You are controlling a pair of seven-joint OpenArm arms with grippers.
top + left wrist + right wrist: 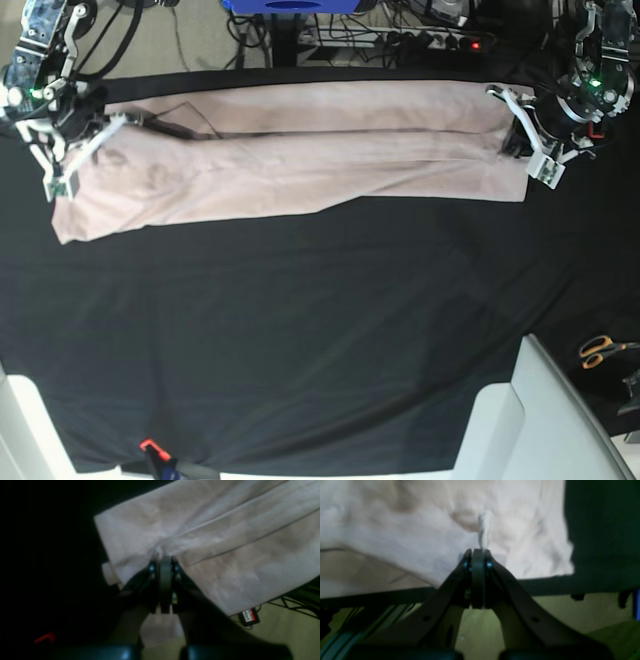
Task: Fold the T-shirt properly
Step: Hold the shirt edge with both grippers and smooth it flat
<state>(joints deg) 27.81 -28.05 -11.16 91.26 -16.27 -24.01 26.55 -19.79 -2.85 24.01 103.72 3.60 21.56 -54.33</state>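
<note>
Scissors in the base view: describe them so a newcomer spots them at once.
Start at the black tablecloth and go to its lower right corner, past the white panel. The scissors lie on the cloth at the picture's right edge. Their orange handles set them apart from everything nearby.

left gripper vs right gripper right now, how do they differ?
In the base view, the left gripper holds the T-shirt at its end on the view's right; the right gripper holds the opposite end. At the left gripper's end the shirt's edge lies straight and neat; at the right gripper's end it sags into a rounded corner. Shared: both are shut on pinched fabric at the far side of the black tablecloth.
</note>
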